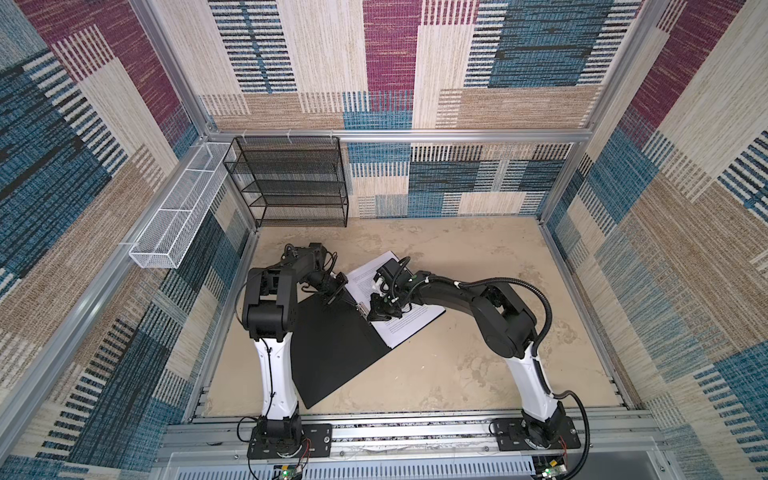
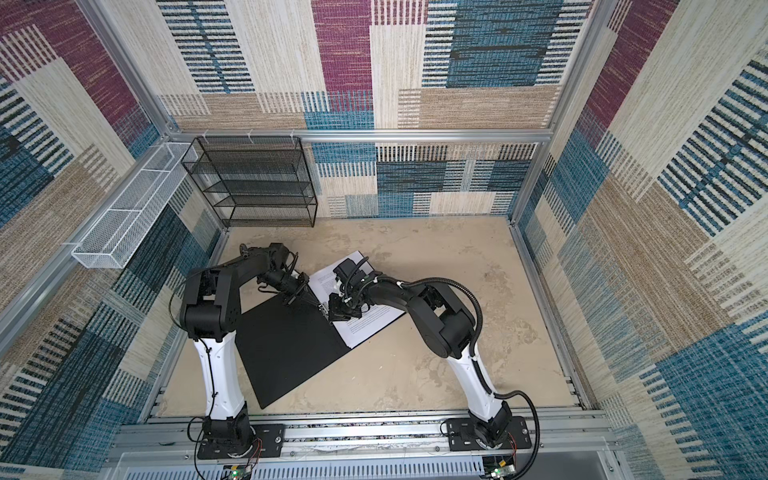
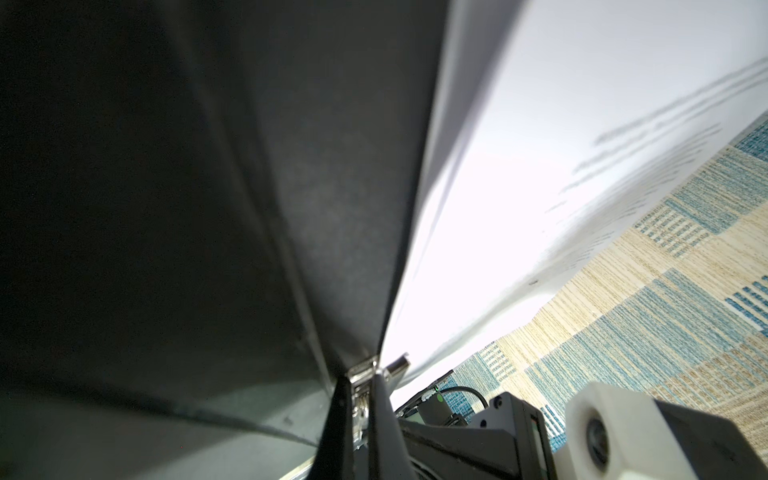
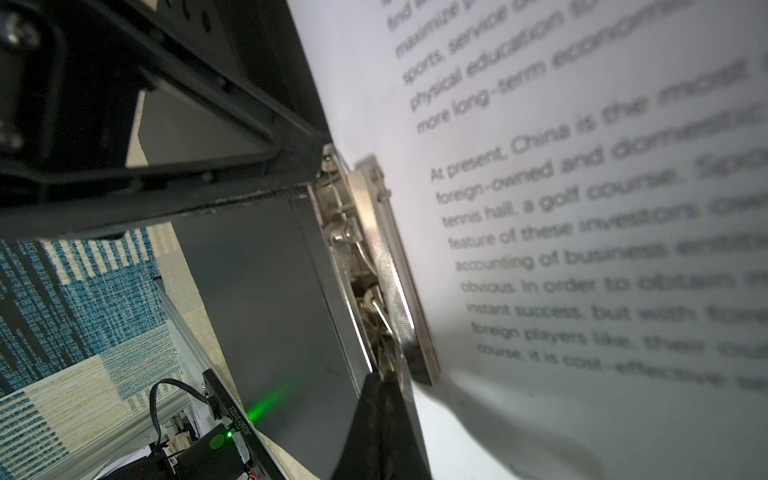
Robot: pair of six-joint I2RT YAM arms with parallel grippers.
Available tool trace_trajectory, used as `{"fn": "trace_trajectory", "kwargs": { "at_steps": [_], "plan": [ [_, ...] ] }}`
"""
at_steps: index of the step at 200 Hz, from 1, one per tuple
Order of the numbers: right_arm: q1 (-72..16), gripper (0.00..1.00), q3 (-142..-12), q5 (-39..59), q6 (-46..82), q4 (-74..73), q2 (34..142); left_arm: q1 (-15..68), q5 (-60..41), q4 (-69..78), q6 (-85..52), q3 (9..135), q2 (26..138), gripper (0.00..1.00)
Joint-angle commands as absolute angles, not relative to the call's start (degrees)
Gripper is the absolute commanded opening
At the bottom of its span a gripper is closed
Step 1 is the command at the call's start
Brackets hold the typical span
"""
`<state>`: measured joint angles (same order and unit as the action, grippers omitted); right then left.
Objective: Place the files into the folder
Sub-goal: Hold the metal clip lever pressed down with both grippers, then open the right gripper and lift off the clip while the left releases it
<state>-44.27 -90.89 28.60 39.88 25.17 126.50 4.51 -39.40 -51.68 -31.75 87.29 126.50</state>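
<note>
The folder (image 1: 332, 353) lies open and flat on the tabletop (image 1: 457, 374), turned at an angle between the two arms, black inside facing up. Its bare cover reaches toward the left arm's base. The files (image 1: 415, 322) rest on the other half, a white stack whose top sheet carries dense printed text; in both top views only a thin line of the black cover shows along part of its edge.

Along the spine sits the metal clip (image 4: 382, 257), right at the inner edge of the files. Both arms meet there.

The left end effector (image 1: 353, 300) comes in from the rack (image 1: 291, 183) side. It is clenched, and in the left wrist view its two fingers (image 3: 338, 424) flank the clip's (image 3: 361, 370) shiny end, with metal showing between them.

The right end effector (image 1: 376, 313) hangs over the files and points at the clip's other end. It is clenched too. In the right wrist view its fingers (image 4: 374, 415) are pressed together, their tips against the clip where a wire lever loops out — whether they pinch that wire I cannot tell.

The two end effectors are close together, one at each end of the clip.

A black mesh rack stands against the back wall, and a white mesh basket (image 1: 174, 220) hangs on the left wall — both well apart from the folder.
</note>
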Motion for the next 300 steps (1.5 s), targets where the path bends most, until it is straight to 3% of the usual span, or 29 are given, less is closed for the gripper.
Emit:
{"fn": "trace_trajectory", "kwargs": {
  "at_steps": [1,162,245,300],
  "plan": [
    [-44.21,0.02,-91.4,26.51,40.34,17.12,127.46,5.19,-21.37,-52.52,-33.29,85.36,130.7,0.0],
    [-43.42,0.18,-93.2,25.96,39.12,18.91,127.58,5.23,-21.62,-52.53,-33.12,85.52,130.87,0.0],
    [-39.46,0.48,-94.37,14.51,32.75,24.99,119.92,5.91,-22.85,-56.84,-30.01,94.95,132.14,0.03],
    [-30.77,0.63,-83.23,8.12,31.7,25.15,111.49,10.95,-26.46,-59.35,-28.59,104.61,138.07,0.1]
  ]
}}
